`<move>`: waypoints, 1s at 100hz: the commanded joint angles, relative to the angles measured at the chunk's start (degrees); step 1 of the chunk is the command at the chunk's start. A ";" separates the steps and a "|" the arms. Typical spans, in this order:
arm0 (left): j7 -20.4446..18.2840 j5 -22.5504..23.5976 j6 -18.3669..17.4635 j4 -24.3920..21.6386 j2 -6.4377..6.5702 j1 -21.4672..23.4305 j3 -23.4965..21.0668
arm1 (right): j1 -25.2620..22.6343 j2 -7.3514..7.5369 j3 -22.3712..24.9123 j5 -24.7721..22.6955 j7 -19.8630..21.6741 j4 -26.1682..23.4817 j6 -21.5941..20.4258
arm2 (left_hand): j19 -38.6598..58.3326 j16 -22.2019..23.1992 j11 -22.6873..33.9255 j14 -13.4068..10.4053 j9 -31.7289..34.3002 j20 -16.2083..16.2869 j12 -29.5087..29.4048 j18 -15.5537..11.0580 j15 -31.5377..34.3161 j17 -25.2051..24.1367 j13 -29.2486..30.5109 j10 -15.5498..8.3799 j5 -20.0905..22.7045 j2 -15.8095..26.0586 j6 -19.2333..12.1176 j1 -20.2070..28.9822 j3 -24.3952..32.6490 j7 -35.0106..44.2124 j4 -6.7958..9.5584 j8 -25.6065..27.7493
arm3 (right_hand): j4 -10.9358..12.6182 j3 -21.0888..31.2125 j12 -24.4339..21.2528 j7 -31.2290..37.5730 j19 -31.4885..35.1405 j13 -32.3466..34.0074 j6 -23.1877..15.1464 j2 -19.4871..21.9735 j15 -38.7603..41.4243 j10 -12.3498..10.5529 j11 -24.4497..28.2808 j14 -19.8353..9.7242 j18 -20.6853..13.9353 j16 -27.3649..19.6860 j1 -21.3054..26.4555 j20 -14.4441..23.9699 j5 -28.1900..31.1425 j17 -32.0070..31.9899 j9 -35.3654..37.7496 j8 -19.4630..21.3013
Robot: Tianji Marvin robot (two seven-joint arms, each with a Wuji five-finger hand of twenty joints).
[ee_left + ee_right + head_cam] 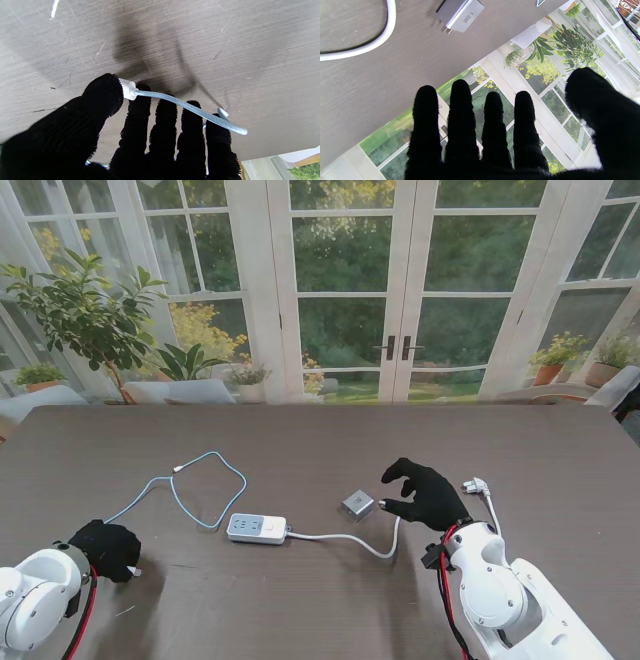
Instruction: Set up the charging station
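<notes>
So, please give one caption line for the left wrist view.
Black-gloved left hand pinching the white connector of a pale blue braided cable above the grey-brown wooden table.

— Any legible text on the desk (300, 600)?

— One mark only: a small dark logo printed on the side face of the silver charging adapter (460, 13), seen in the right wrist view. It is too small and tilted to read as letters.

— And the white power strip (256, 528), just to the left of that adapter?

— Its sockets show, but no label, brand or number can be made out on it. Nothing else carries readable writing.
</notes>
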 commanded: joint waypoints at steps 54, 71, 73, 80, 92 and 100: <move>-1.57 -0.33 2.26 -0.60 -0.18 1.09 0.25 | -0.14 -0.26 -0.06 0.51 1.19 0.02 0.40 | 13.27 10.38 2.90 4.09 13.58 8.43 28.60 4.51 15.35 6.12 9.43 -1.05 2.22 1.27 -4.29 8.83 -0.53 23.61 -1.41 -2.79 | 1.26 -0.44 -0.28 -23.63 -1.85 -0.48 0.95 0.64 -1.03 0.48 -1.06 0.24 0.28 -49.86 -1.54 1.30 -0.24 -0.66 -0.41 -0.27; -0.87 -2.70 3.05 0.01 -0.29 1.08 0.61 | -0.07 -0.27 -0.08 0.55 1.21 0.11 0.44 | 13.75 10.62 3.29 4.39 15.93 8.68 28.87 5.96 16.14 6.42 11.68 -1.03 3.73 2.23 -4.52 9.01 -0.04 25.31 -1.19 -3.60 | 1.28 -0.43 -0.28 -23.54 -1.90 -0.34 1.12 0.71 -0.97 0.42 -1.02 0.09 0.25 -49.84 -1.56 1.35 -0.42 -0.66 -0.39 -0.25; -0.86 -2.99 3.08 0.06 -0.29 1.07 0.63 | -0.06 -0.27 -0.09 0.54 1.20 0.13 0.46 | 13.75 10.63 3.32 4.47 16.05 8.67 28.86 6.09 16.19 6.49 11.89 -0.97 3.81 2.14 -4.45 9.00 0.02 25.35 -1.18 -3.67 | 1.28 -0.43 -0.28 -23.52 -1.90 -0.30 1.14 0.71 -0.95 0.44 -1.00 0.10 0.29 -49.84 -1.54 1.36 -0.39 -0.65 -0.37 -0.24; -0.88 -4.25 3.25 0.07 -0.33 1.05 0.64 | -0.04 -0.26 -0.11 0.62 1.31 0.15 0.54 | 13.72 10.51 3.22 4.62 16.68 8.63 28.60 6.97 16.14 6.96 12.80 -0.95 4.27 1.76 -4.48 8.78 0.78 25.64 -1.14 -4.34 | 1.29 -0.45 -0.29 -23.56 -1.97 -0.39 1.25 0.81 -0.99 0.48 -1.03 0.14 0.36 -49.84 -1.51 1.36 -0.62 -0.76 -0.44 -0.26; -0.94 -6.09 3.12 -0.45 -0.39 1.17 0.44 | 0.03 -0.26 -0.16 0.66 1.33 0.21 0.60 | 13.02 9.48 2.53 4.57 17.71 8.21 27.77 7.81 14.94 7.04 14.45 -1.37 5.29 0.67 -4.96 8.02 2.68 25.71 -1.28 -5.18 | 1.31 -0.46 -0.30 -23.47 -1.98 -0.29 1.37 0.88 -0.95 0.43 -1.01 0.07 0.27 -49.83 -1.53 1.40 -0.80 -0.70 -0.48 -0.24; -0.18 -6.91 2.57 -0.83 -0.49 1.29 0.25 | 0.07 -0.29 -0.21 0.75 1.29 0.24 0.67 | 12.89 8.71 2.27 4.34 18.66 8.04 27.34 7.98 14.27 7.13 15.83 -1.82 6.11 -0.11 -5.52 7.31 3.78 25.66 -1.50 -5.53 | 1.32 -0.44 -0.30 -23.44 -1.99 -0.20 1.56 0.98 -0.91 0.45 -0.98 0.22 0.25 -49.81 -1.52 1.43 -1.06 -0.67 -0.48 -0.24</move>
